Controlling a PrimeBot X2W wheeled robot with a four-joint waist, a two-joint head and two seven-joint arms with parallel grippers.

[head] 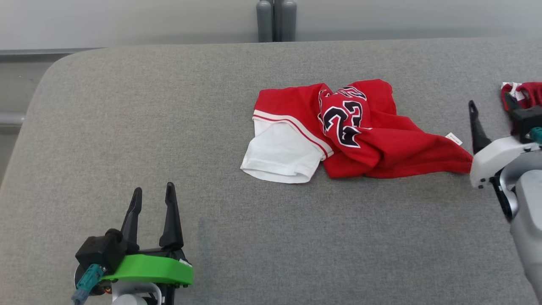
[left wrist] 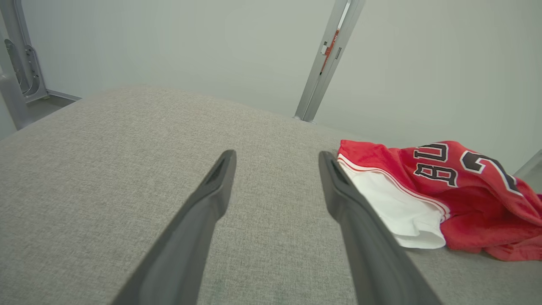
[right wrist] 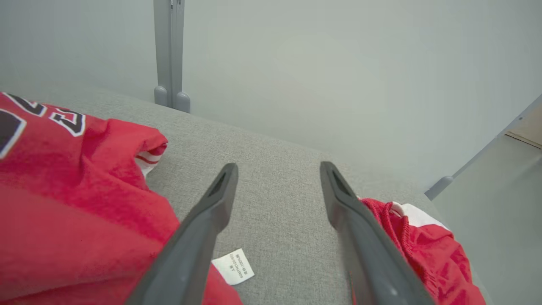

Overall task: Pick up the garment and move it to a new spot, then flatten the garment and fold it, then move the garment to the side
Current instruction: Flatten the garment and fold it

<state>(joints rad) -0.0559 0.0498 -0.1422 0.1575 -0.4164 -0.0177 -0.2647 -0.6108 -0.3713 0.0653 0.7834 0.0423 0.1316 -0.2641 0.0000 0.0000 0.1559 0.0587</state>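
Listing from the robot's left to its right.

1. left gripper: low over the near left part of the grey table. Fingers spread wide, nothing between them, touching nothing. The shirt lies ahead of it and off to its right, well apart.

2. shirt: the task's garment, red, crumpled, resting on the table right of centre. Its long axis runs left to right across the table.
 - white sleeve: the left end, lying flat, the part nearest the left gripper.
 - Black number print on a bunched fold in the middle.
 - Red tail tapering to the right, its tip reaching the pale housing of the right arm.
 - care label: small, white, on the table just beside the tail.

3. right gripper: at the right end of the shirt, by far the nearer of the two. Fingers spread, bare table between them, pinching nothing. In the right wrist view the red tail and the label lie beside and under its left finger; whether the finger touches the cloth cannot be told.

4. second red cloth: bunched at the far right, just beyond the right gripper, apart from the shirt.

Judgement: flattening would likely take one gripper at each end of the long axis.
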